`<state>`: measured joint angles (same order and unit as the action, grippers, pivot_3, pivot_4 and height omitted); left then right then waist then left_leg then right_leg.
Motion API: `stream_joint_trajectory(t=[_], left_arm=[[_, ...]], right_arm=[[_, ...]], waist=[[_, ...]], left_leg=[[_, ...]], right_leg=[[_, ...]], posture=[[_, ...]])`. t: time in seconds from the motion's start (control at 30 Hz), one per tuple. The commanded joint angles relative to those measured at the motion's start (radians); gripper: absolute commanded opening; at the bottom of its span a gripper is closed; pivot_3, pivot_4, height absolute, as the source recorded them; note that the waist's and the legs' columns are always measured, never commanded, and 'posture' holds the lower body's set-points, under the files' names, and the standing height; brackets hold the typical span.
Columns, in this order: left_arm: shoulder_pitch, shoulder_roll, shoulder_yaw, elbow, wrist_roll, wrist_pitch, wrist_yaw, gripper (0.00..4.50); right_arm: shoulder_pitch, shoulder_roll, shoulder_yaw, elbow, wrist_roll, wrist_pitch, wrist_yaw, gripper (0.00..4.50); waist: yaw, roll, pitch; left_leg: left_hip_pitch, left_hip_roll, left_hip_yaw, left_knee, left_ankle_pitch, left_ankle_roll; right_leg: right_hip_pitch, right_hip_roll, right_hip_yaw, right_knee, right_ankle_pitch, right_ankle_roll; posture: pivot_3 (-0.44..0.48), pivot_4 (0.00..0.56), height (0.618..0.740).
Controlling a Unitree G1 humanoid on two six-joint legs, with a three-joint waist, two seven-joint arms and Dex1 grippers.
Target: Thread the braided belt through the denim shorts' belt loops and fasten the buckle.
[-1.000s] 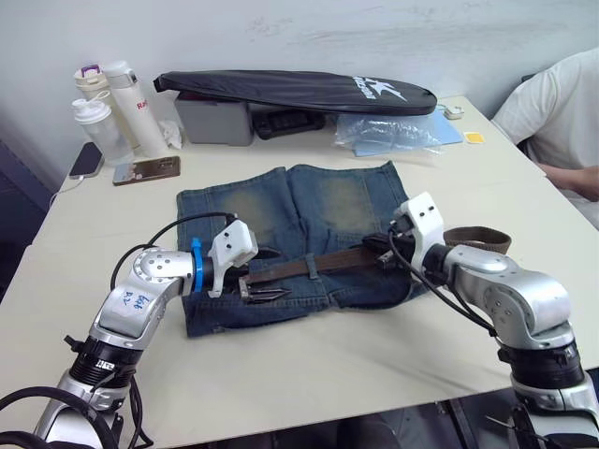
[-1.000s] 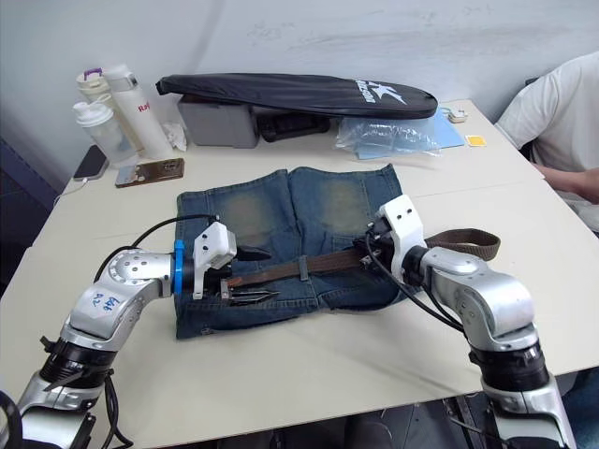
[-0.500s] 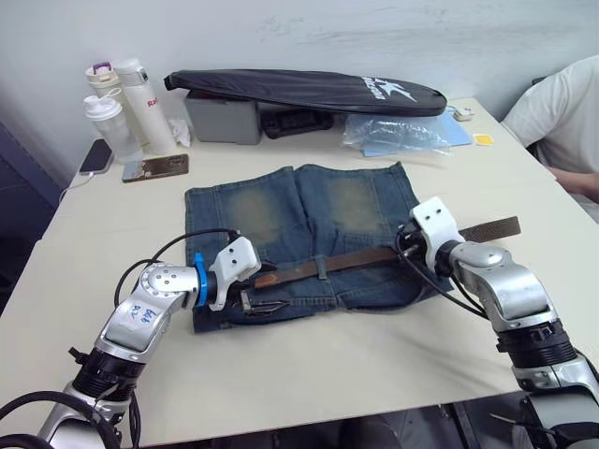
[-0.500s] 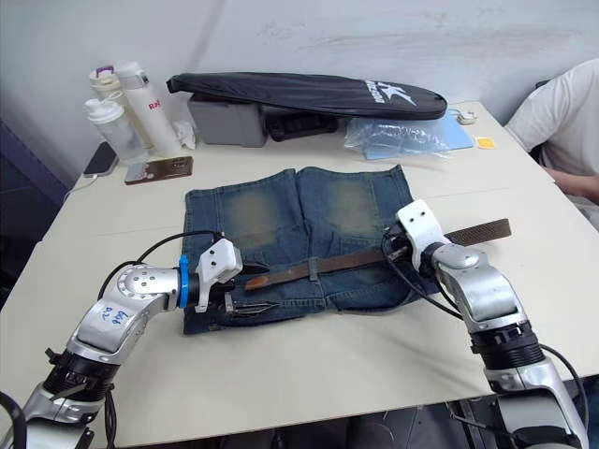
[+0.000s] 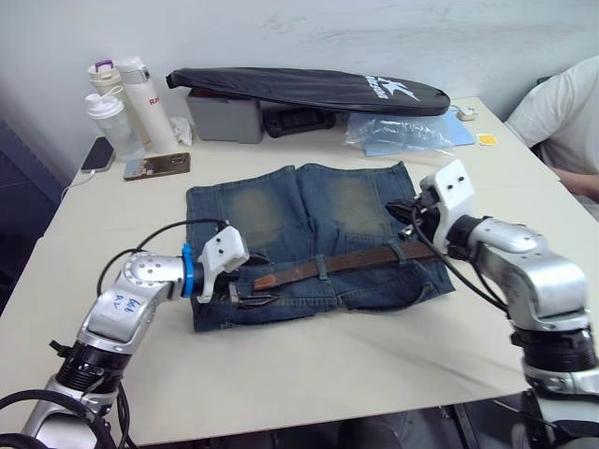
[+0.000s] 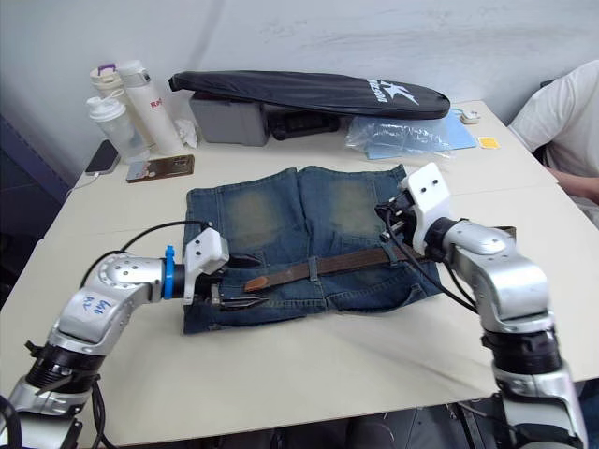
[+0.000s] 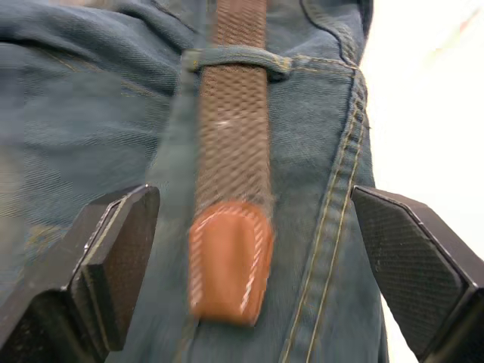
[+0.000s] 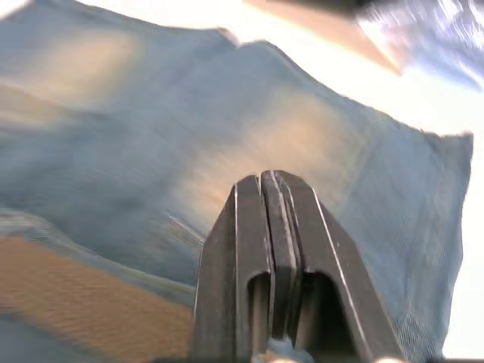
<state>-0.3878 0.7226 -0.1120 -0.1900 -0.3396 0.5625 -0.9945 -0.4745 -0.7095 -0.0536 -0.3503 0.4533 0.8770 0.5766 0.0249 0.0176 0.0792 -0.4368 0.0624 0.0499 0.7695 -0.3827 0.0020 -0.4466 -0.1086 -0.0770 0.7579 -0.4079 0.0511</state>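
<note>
Since a second ago the right end effector has lifted off the belt to hang above the right edge of the denim shorts, and the free length of strap that lay out on the worktop beyond the right hip is now mostly hidden behind the right arm; the left end effector has stayed low at the left hip. In the head views the belt lies across the waistband under at least one belt loop near the middle, its tan leather tip resting just ahead of the left end effector, while the buckle cannot be made out behind the right arm. The left wrist view shows that end effector's fingers spread wide, one on each side of the tan tip, holding nothing, with a loop crossing the braid further along. The right wrist view shows the right fingers pressed together on nothing, above the denim with the braid off to one side. To do this step well, I judge the left fingers should close squarely on the stiff leather tip, not the soft braid, then draw it flat along the waistband toward the next loop while the right end effector pins the shorts so the denim does not bunch.
</note>
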Motion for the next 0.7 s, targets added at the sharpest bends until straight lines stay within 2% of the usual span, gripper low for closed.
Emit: stream_joint_trajectory(t=[0.03,0.07,0.17,0.27,0.33,0.37,0.53,0.67,0.7], left_arm=[[-0.037,0.033,0.031,-0.029,-0.032,-0.008,-0.056,4.44],[-0.046,0.037,0.032,-0.022,-0.033,-0.011,-0.064,4.50],[-0.074,0.039,0.028,-0.002,-0.027,-0.018,-0.079,4.50],[-0.109,0.034,0.017,0.025,-0.016,-0.028,-0.093,4.50],[-0.117,0.030,0.013,0.034,-0.012,-0.031,-0.097,4.50],[-0.120,0.031,0.005,0.039,0.001,-0.046,-0.099,4.50],[-0.126,0.026,-0.011,0.057,0.017,-0.073,-0.103,4.50],[-0.127,0.028,-0.011,0.066,0.025,-0.085,-0.105,4.50],[-0.128,0.028,-0.011,0.067,0.026,-0.086,-0.104,4.50]], right_arm=[[0.075,-0.115,-0.007,-0.144,0.069,0.072,0.116,0.00],[0.098,-0.148,-0.001,-0.170,0.074,0.078,0.140,0.64],[0.147,-0.191,0.001,-0.213,0.097,0.073,0.185,1.65],[0.219,-0.284,0.097,-0.208,-0.045,-0.068,0.221,2.90],[0.235,-0.304,0.131,-0.185,-0.110,-0.135,0.215,4.11],[0.241,-0.301,0.143,-0.163,-0.118,-0.147,0.222,4.41],[0.247,-0.288,0.206,-0.056,-0.182,-0.216,0.261,4.41],[0.239,-0.251,0.217,0.020,-0.192,-0.179,0.255,4.41],[0.237,-0.241,0.215,0.037,-0.197,-0.178,0.250,4.17]], waist=[[0.003,0.000,0.000],[0.004,0.001,0.000],[0.002,0.000,0.001],[0.000,0.000,0.001],[0.000,0.000,0.001],[0.000,0.000,0.001],[0.000,0.000,0.001],[0.001,0.000,0.001],[0.001,0.000,0.001]], left_leg=[[0.000,0.000,0.000,0.000,0.000,0.000],[-0.001,0.000,0.000,0.000,0.000,0.000],[-0.002,-0.001,0.002,-0.002,0.000,0.001],[0.000,-0.002,0.002,-0.002,0.001,0.003],[0.000,-0.003,0.002,-0.003,0.001,0.003],[0.000,-0.003,0.002,-0.003,0.001,0.003],[0.001,-0.001,0.003,-0.001,0.003,0.004],[0.000,0.000,0.003,0.000,0.003,0.003],[0.000,0.000,0.003,0.000,0.003,0.003]], right_leg=[[0.001,0.000,-0.001,-0.001,0.000,0.000],[0.001,-0.002,-0.001,-0.002,0.000,-0.001],[0.004,-0.002,-0.003,-0.008,0.000,-0.001],[0.005,-0.003,-0.004,-0.012,0.000,0.000],[0.008,-0.003,-0.004,-0.013,0.000,0.000],[0.008,-0.003,-0.004,-0.014,0.000,0.000],[0.006,-0.002,-0.003,-0.010,0.001,0.001],[0.005,-0.002,-0.003,-0.008,0.001,0.001],[0.005,-0.003,-0.003,-0.008,0.001,0.001]], posture=[[0.000,0.150,0.622],[0.000,0.150,0.622],[0.000,0.150,0.622],[0.000,0.150,0.622],[0.000,0.150,0.622],[0.000,0.150,0.622],[0.000,0.150,0.622],[0.000,0.150,0.622],[0.000,0.150,0.622]])
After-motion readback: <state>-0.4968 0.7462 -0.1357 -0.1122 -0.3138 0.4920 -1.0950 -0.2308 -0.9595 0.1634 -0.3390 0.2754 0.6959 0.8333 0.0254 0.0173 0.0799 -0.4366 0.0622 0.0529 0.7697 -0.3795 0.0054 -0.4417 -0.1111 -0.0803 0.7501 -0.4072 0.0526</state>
